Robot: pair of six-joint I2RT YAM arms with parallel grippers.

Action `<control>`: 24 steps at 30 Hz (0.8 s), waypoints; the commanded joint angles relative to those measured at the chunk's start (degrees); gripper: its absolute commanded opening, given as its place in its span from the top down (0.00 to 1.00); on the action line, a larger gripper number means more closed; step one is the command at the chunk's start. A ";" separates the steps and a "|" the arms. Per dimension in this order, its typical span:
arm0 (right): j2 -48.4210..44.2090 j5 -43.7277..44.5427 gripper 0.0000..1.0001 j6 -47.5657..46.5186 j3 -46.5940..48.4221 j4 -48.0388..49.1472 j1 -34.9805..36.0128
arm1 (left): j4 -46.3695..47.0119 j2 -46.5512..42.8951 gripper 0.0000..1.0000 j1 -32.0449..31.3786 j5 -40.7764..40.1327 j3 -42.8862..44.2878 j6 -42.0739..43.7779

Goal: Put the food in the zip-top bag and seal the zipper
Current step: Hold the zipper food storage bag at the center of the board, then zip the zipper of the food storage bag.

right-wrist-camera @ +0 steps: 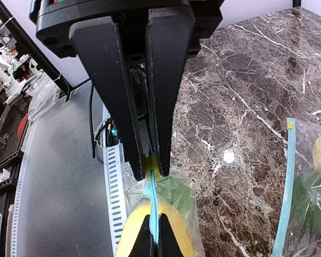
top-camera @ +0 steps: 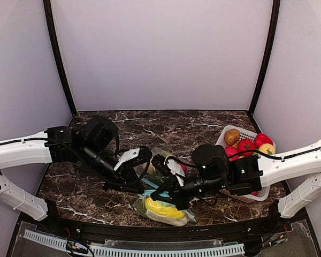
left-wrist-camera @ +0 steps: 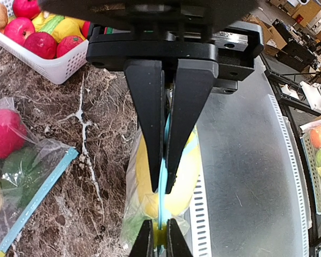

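A clear zip-top bag (top-camera: 163,210) with a blue zipper strip (left-wrist-camera: 166,206) hangs at the table's near edge. It holds a yellow food piece (left-wrist-camera: 187,176) and something green (right-wrist-camera: 176,194). My left gripper (left-wrist-camera: 165,184) is shut on the zipper strip and shows in the top view (top-camera: 144,184). My right gripper (right-wrist-camera: 151,170) is shut on the blue part of the same strip, close beside the left one, and also shows in the top view (top-camera: 168,195). More food, red apples (top-camera: 246,145) and a potato (top-camera: 231,136), lies in the basket.
The white slotted basket (top-camera: 251,193) stands at the right. A second zip-top bag (left-wrist-camera: 21,176) holding a red fruit (left-wrist-camera: 2,131) and green pieces lies flat on the marble table behind the grippers. A perforated metal rail (top-camera: 134,249) runs along the near edge.
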 commanded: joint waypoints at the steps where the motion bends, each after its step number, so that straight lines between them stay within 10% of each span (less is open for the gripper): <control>1: -3.38 -0.37 1.00 0.50 -1.32 -2.15 -1.12 | -10.31 -0.40 0.99 0.32 -3.19 -0.26 1.44; 7: -3.07 0.64 1.00 0.37 -0.93 -2.66 -1.26 | -7.88 -1.01 0.99 0.29 -4.46 -0.18 -0.54; 15: 2.05 16.22 1.00 1.14 6.51 -16.09 -1.04 | 0.03 -4.68 0.24 2.24 -9.21 -0.70 -11.80; 24: 11.41 30.91 1.00 3.70 15.33 -23.85 1.42 | 4.73 -10.61 0.09 17.34 -8.91 -5.62 -21.91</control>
